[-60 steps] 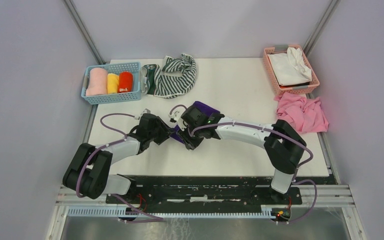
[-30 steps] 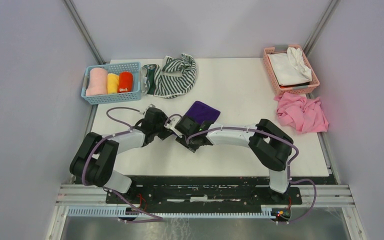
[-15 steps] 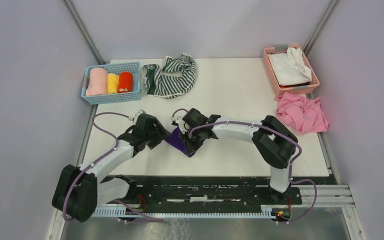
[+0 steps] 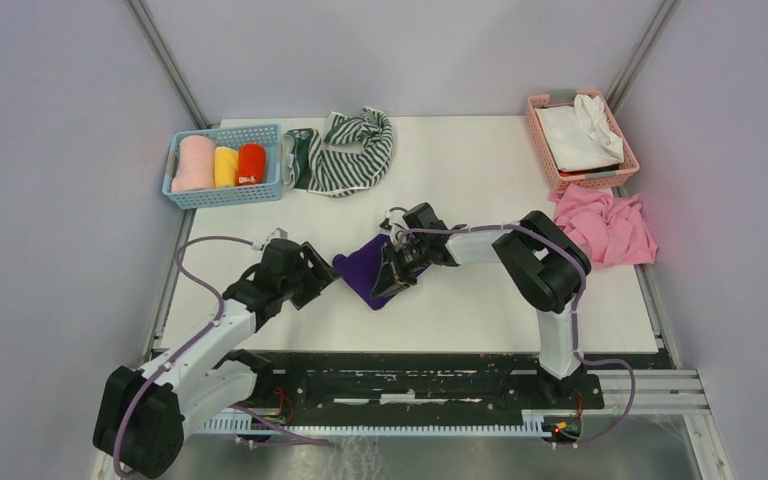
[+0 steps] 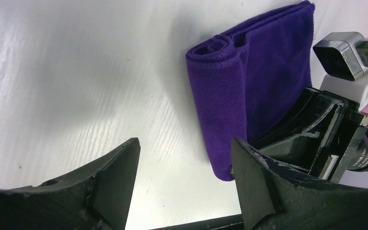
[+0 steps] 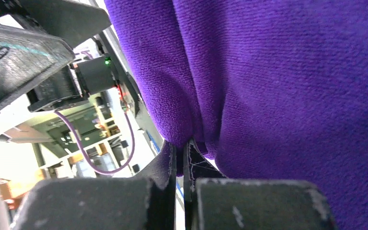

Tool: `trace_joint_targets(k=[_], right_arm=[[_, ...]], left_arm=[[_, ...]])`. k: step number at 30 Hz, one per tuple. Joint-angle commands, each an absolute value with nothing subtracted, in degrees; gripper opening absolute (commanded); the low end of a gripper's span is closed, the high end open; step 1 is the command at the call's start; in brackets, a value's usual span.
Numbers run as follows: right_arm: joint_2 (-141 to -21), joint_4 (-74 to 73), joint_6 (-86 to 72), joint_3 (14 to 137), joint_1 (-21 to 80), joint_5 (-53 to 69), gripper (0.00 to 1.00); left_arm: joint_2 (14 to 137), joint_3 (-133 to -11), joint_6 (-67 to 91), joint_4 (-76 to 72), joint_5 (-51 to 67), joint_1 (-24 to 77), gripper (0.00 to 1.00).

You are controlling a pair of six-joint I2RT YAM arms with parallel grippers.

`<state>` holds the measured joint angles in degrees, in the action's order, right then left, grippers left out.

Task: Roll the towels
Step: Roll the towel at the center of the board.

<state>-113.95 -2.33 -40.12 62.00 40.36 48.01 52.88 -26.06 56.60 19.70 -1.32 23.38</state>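
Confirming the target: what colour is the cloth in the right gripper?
Plain deep purple cloth, clearest in the left wrist view.

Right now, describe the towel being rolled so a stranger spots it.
On the white table, look between the two arm tips at the near middle. The small deep-purple cloth lies there, one edge in the right arm's jaws. Unlike the striped green-and-white towel at the far edge and the crumpled pink cloth at right, it is plain purple and partly rolled.
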Motion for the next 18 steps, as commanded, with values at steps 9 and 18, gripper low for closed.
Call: trace_joint_targets(k=[9,18], right_arm=[[-118.4,10.5,-50.6,59.5,37.1,55.8,0.01],[-116.3,1.5,-43.2,61.4,36.9,52.1,0.10]], left_arm=[[68.8,-31.0,56.0,5.5,0.3,23.4,0.71],[77.4,-33.4,54.5,2.7,0.0,23.6,0.69]])
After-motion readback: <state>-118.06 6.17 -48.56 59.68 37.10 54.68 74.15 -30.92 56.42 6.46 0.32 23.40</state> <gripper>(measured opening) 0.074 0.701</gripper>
